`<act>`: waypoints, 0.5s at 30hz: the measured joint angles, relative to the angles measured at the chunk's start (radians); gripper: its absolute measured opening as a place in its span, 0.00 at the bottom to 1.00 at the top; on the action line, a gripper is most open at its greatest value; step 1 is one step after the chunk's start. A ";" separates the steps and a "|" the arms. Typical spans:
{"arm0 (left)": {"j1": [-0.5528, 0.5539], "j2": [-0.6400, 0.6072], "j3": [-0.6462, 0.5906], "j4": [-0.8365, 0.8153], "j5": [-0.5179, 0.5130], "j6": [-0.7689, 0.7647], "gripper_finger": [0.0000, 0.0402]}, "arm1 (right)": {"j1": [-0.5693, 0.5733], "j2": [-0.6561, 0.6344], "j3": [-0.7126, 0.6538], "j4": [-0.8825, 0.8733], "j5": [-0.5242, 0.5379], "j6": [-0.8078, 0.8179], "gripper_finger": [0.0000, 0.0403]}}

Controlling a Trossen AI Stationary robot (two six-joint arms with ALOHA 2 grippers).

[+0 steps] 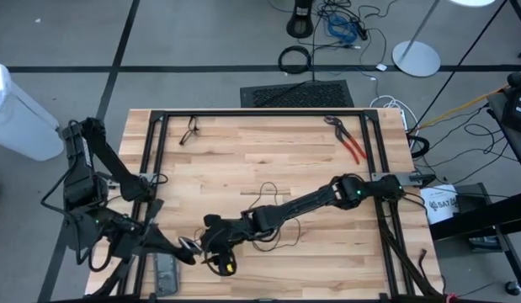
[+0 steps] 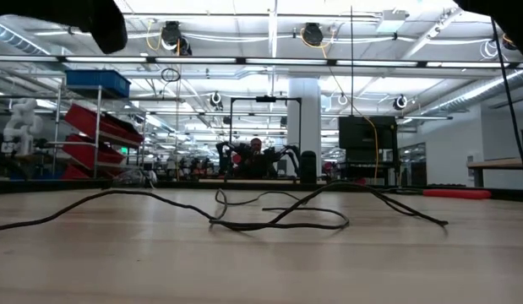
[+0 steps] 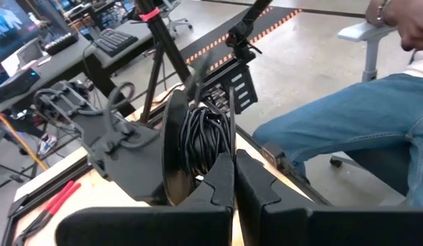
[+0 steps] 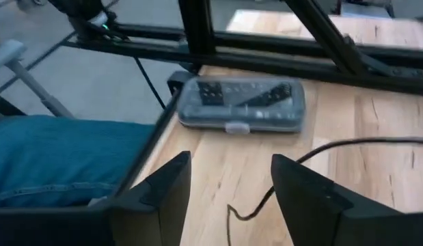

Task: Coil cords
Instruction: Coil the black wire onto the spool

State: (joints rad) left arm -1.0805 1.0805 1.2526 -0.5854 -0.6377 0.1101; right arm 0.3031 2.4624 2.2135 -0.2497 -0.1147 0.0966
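The thin, flexible black cord [image 1: 273, 202] lay loose on the pale wooden surface [image 1: 243, 151], in the lower middle of the high view, its loops running under and beside the right arm. In the low view the same cord [image 2: 278, 221] trailed across the middle of the frame in shallow, uneven bends, lifting off the wood in places. Its small pale end piece could not be made out.

The right gripper [image 4: 228, 195] sat at the lower centre-left of the high view, low over the surface, its fingers part open with nothing between them; a strand of cord [image 4: 348, 147] ran across the wood just beyond it. Near it lay a grey rectangular plastic case [image 4: 242, 102] at the surface's edge. The left gripper [image 3: 233, 179] was squeezed shut at the lower left of the high view, with a dark spool wound with black cord [image 3: 197, 140] right against its fingertips; whether it actually held the spool I cannot tell. A person's blue-jeaned leg [image 3: 348, 123] showed beyond the surface. Red-handled pliers [image 1: 351, 145] lay at the upper right.

The cord looked light and limp, likely to slide, sag and spring out of any loop. A pinch on a raised strand close to the gripper seemed the best hold.
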 joint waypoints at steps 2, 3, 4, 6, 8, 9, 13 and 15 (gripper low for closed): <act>0.001 0.000 0.000 0.000 -0.004 0.000 0.00 | -0.002 0.009 0.000 -0.003 0.019 0.013 0.46; 0.000 0.000 0.000 0.000 -0.005 0.000 0.00 | -0.005 0.015 0.000 0.000 0.036 0.022 0.46; 0.000 0.000 0.000 0.000 -0.005 0.000 0.00 | -0.008 0.018 0.000 -0.008 0.056 0.028 0.46; 0.000 -0.001 0.000 0.000 -0.005 0.000 0.00 | -0.017 0.027 0.000 -0.017 0.086 0.043 0.45; 0.000 -0.001 0.000 0.000 -0.007 0.000 0.00 | -0.023 0.033 0.000 -0.012 0.091 0.049 0.45; 0.000 -0.002 0.000 0.000 -0.008 0.000 0.00 | -0.024 0.035 0.000 -0.013 0.092 0.050 0.45; 0.000 -0.003 0.000 0.000 -0.008 0.000 0.00 | -0.022 0.035 0.000 -0.018 0.090 0.049 0.45; 0.000 -0.003 0.000 0.000 -0.008 0.001 0.00 | -0.018 0.026 -0.001 -0.054 0.085 0.048 0.45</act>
State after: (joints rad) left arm -1.0805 1.0771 1.2526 -0.5851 -0.6456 0.1108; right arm 0.2849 2.4884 2.2123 -0.3041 -0.0300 0.1445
